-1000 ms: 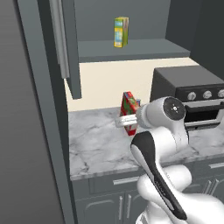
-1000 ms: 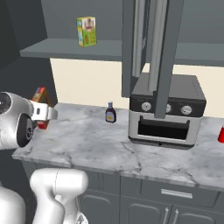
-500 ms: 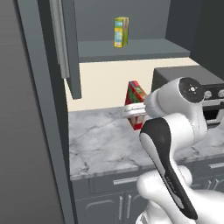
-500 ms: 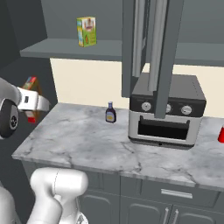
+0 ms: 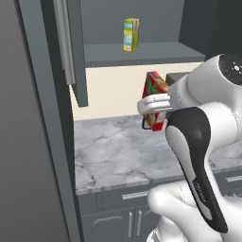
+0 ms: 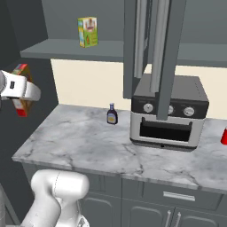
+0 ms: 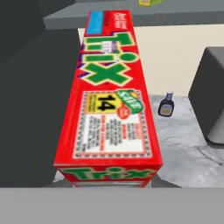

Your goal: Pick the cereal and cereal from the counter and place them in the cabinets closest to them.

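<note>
A red and green cereal box (image 5: pixel 154 86) hangs tilted in the air above the marble counter (image 5: pixel 113 151), below the shelf of the open wall cabinet (image 5: pixel 142 51). My gripper (image 5: pixel 154 106) is shut on its middle. From the right side the cereal box (image 6: pixel 21 71) and gripper (image 6: pixel 21 90) sit at the far left edge, off the counter's (image 6: pixel 88 137) end. The hand view looks along the box's (image 7: pixel 113 100) long red side with green lettering. The other cereal is on the shelf.
A yellow-green carton (image 5: pixel 131 34) (image 6: pixel 88 31) stands on the cabinet shelf. The open cabinet door (image 5: pixel 71 47) hangs at the left. A dark sauce bottle (image 6: pixel 111 114) (image 7: pixel 166 105), a toaster oven (image 6: pixel 168 111) and a small red can (image 6: pixel 224 136) stand on the counter.
The arm has lifted the cereal box from just above the counter to higher up, closer to the cabinet shelf. The things on the counter have not moved.
</note>
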